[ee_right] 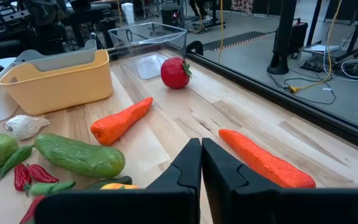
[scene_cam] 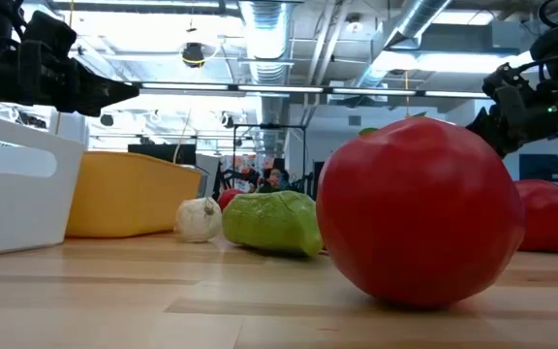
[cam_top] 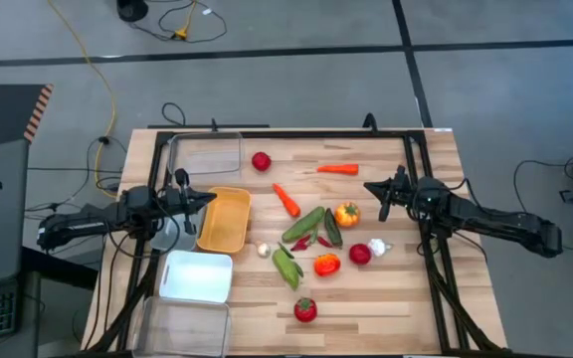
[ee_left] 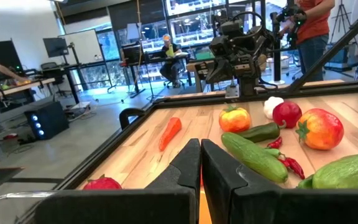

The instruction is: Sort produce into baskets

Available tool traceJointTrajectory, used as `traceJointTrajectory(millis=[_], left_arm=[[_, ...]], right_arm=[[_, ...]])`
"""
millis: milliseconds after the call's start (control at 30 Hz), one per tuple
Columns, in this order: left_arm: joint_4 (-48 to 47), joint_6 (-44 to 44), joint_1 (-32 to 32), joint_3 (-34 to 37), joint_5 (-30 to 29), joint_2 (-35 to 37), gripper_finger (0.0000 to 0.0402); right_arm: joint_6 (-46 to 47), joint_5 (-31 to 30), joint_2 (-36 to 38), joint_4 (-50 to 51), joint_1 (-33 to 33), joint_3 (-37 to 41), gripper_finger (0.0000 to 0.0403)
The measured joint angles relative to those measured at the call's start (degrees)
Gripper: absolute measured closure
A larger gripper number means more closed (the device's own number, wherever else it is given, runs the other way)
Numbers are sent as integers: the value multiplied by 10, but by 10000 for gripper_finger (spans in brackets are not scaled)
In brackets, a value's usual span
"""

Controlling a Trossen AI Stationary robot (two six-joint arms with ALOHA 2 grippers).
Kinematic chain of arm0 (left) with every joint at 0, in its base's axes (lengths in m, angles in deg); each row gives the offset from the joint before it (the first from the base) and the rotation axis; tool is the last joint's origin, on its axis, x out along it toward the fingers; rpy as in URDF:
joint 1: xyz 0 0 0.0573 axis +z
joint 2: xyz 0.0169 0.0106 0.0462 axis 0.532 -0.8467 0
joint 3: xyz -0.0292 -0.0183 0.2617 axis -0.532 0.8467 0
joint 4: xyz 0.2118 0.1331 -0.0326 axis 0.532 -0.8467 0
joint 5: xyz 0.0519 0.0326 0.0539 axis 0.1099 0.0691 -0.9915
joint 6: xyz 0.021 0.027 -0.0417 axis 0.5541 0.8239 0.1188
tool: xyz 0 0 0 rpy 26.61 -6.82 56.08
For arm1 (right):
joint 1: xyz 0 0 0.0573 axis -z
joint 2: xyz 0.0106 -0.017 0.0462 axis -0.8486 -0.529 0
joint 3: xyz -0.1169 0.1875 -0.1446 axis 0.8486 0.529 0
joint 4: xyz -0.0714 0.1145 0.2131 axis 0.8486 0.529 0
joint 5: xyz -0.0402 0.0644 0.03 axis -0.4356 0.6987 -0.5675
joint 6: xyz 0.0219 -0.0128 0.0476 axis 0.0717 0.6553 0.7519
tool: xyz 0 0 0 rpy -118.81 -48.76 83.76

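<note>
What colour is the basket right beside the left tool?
Yellow basket, clearest in the high view.

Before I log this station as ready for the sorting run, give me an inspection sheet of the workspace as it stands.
Surface: light wooden table, produce loose in its middle.
Job's things: yellow plastic basket, white basket, grey basket and two clear baskets along the left side, none visibly holding produce; two orange carrots, three red tomatoes, green cucumbers, orange peppers, two white garlic bulbs.
Clutter: nothing seen.
Grippers: left gripper shut, empty, above the yellow basket; right gripper shut, empty, near the peppers.
Cables: yellow cable and black cables on the floor.
Surroundings: people at desks beyond the table.
</note>
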Motion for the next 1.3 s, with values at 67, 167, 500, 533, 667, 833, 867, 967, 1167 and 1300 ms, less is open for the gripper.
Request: traceJointTrajectory(millis=[67,167,500,533,667,833,867,967,1167,1300], left_arm=[[0,0,0,0,0,0,401],[1,2,0,0,0,0,401],[3,-18,0,0,-13,0,401],[4,-22,0,0,-20,0,401],[18,-75,0,0,-75,0,385],[18,-129,0,0,-108,0,318],[19,-132,0,0,-108,0,300],[19,-134,0,0,-111,0,241],[36,-158,0,0,-147,0,134],[57,-169,0,-8,-148,-1,101]], right_arm=[[0,0,0,0,0,0,360],[0,0,0,0,0,0,360],[0,0,0,0,0,0,360],[0,0,0,0,0,0,360],[0,0,0,0,0,0,360],[0,0,0,0,0,0,360],[0,0,0,0,0,0,360],[0,0,0,0,0,0,360],[0,0,0,0,0,0,360],[0,0,0,0,0,0,360]])
